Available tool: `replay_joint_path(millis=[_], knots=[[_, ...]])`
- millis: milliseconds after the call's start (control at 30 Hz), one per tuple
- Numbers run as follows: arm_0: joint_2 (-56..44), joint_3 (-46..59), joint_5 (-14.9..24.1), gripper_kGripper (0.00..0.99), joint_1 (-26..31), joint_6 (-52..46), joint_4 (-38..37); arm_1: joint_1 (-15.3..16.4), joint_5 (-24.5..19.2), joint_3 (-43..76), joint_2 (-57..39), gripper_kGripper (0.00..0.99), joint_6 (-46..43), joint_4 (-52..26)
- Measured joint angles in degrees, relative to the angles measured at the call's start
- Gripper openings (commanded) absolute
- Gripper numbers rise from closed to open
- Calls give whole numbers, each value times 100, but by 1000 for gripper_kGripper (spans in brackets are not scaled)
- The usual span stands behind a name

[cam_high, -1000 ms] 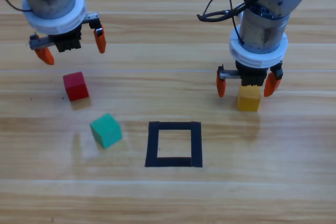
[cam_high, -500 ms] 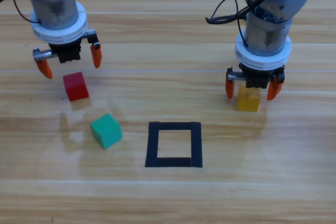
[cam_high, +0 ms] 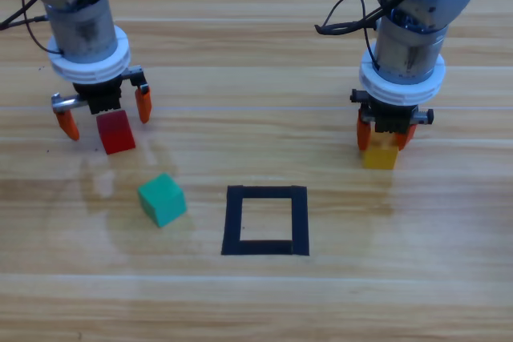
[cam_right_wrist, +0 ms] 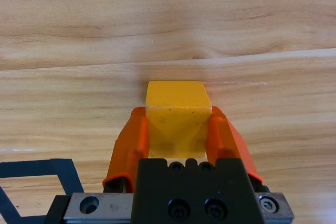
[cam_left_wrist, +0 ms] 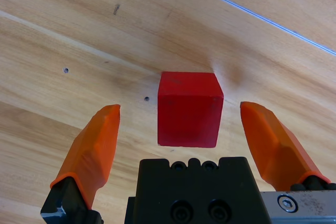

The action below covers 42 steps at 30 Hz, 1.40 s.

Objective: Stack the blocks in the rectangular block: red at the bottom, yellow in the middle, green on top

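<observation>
The left gripper hangs low over the red cube at the left of the desk, its fingers spread wide with the cube between them and clear of both; the right gripper has its fingers pinching the yellow cube at the right of the desk, pressed against two opposite faces. The green cube lies turned at an angle, left of the black tape square, which holds nothing yet.

Red must go down first, so the likely trouble is order and crowding; if yellow reaches the square before red, the stack starts wrong, and both arms heading for the middle together could collide. The red cube sits slightly skewed to the left fingers; closing on it that way could twist it or nudge it aside.
</observation>
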Motion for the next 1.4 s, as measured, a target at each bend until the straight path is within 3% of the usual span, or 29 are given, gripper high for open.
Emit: replay_joint_path(millis=[167,333,433,700,933,967,1000,1033,1233,1400], knots=[[74,0,-24,959,1,0,-28,-2,0,158,-77,161,-70,-43],[114,0,-62,850,1,11,-131,-5,-12,637,-494,160,-326,-45],[182,0,-93,845,1,70,-199,-6,-18,946,-936,160,-339,-116],[262,97,-195,483,2,151,-530,-6,-58,1278,-2021,161,-559,-275],[209,191,-195,337,14,269,-610,1,-59,1377,-2032,161,-589,-282],[208,191,-195,290,14,314,-610,2,-59,1396,-2032,161,-591,-287],[207,191,-195,150,14,353,-610,3,-59,1413,-2032,161,-593,-293],[193,204,-197,83,14,451,-610,3,-59,1446,-2032,161,-593,-306],[-120,425,-327,32,11,962,-520,4,-59,1475,-2032,161,-624,-353],[-512,-872,-344,0,-103,1580,604,5,-59,1492,-2033,161,-640,-357]])
